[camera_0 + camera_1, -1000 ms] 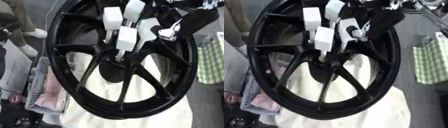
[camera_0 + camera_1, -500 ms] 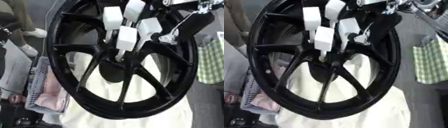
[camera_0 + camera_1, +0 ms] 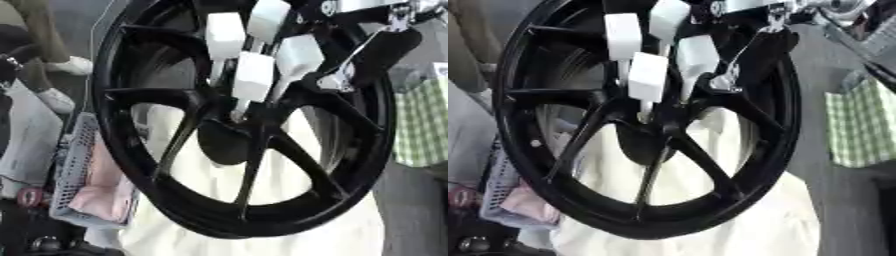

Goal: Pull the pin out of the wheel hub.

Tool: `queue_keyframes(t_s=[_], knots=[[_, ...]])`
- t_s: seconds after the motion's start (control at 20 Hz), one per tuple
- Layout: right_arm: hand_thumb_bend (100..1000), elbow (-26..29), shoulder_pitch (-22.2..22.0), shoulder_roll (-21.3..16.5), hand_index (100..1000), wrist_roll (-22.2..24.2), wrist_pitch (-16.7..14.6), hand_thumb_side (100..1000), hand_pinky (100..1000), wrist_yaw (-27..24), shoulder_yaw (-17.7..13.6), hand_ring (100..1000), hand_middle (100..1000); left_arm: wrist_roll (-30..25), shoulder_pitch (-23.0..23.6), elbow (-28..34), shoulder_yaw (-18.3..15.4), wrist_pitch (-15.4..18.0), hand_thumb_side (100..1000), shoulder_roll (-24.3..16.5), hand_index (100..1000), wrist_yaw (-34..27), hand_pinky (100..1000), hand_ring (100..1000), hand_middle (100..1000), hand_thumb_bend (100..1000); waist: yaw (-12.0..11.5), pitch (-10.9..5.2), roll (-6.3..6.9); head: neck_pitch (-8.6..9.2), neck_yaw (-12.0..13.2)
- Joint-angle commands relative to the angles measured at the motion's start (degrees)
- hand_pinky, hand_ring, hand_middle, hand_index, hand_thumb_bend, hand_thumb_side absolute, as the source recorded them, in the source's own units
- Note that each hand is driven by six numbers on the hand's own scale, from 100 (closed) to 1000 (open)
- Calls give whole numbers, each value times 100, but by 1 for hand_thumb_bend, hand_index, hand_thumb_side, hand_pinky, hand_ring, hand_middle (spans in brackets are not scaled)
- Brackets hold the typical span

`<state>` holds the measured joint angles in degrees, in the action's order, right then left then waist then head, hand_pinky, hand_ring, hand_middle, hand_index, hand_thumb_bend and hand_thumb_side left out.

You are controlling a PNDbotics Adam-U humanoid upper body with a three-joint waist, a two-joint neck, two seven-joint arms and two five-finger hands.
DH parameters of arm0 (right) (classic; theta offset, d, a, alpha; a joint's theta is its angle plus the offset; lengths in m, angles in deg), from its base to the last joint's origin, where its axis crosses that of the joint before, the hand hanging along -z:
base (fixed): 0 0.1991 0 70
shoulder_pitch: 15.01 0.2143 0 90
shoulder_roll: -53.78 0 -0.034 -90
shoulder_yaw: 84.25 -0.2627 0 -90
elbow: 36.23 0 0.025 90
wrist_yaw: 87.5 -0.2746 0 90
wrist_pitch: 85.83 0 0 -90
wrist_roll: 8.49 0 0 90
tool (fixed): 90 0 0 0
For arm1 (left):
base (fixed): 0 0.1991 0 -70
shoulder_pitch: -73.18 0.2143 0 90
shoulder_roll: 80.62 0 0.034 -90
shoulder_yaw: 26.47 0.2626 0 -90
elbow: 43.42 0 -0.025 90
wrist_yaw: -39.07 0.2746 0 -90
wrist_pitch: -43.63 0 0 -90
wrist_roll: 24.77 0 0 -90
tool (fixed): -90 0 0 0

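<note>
Black spoked wheel (image 3: 245, 210) filled most of the view, lying face up, glossy rim, thin straight spokes running into a dark hub (image 3: 229, 142) near centre. Behind and under it lay a cream cloth (image 3: 289, 190), soft and creased. Left of the rim sat a grey mesh basket (image 3: 74, 165) with something pink inside. Right edge showed a green-and-white checked bag (image 3: 420, 125) on grey floor. Right hand (image 3: 254, 60) came in from the top, black with silver joints; fingers pointed down across the spokes, and the lowest of four blocky white pin heads sat just above the hub. A thin pale shaft (image 3: 236, 110) ran from under that head to the hub; pinch contact couldn't be confirmed, fingers blocked the view. Hand open or closed: cannot tell. Left hand wasn't visible.
</note>
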<state>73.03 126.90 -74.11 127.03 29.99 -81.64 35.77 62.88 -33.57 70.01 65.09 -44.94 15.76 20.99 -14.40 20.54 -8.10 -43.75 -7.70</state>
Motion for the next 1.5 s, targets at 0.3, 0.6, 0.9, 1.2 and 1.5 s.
queue_keyframes(t_s=[0.3, 0.6, 0.9, 1.2, 1.5], knots=[[168, -74, 120, -39, 864, 644, 622, 187, 791, 149, -102, 843, 770, -46, -75, 116, 27, -2, 728, -26, 790, -16, 809, 748, 623, 100, 7, -75, 39, -13, 22], [175, -91, 137, -12, 841, 616, 639, 113, 765, 204, -131, 790, 724, -58, -81, 116, 26, -4, 727, -22, 790, -16, 810, 749, 624, 100, 4, -71, 44, -11, 23], [182, -110, 136, 0, 805, 579, 636, 100, 740, 201, -127, 725, 671, -62, -82, 116, 26, -7, 728, -18, 789, -20, 810, 749, 625, 101, 0, -69, 40, -17, 22], [111, -60, 168, 10, 626, 411, 659, 100, 596, 148, -167, 509, 483, -67, -77, 116, 22, -12, 727, -17, 789, -19, 811, 750, 626, 101, 8, -71, 39, -37, 29], [100, 10, 194, -11, 563, 115, 775, 100, 544, 30, -254, 455, 432, -82, -67, 116, 23, -23, 727, -19, 789, -24, 811, 751, 627, 101, 23, -101, 43, -37, 36]])
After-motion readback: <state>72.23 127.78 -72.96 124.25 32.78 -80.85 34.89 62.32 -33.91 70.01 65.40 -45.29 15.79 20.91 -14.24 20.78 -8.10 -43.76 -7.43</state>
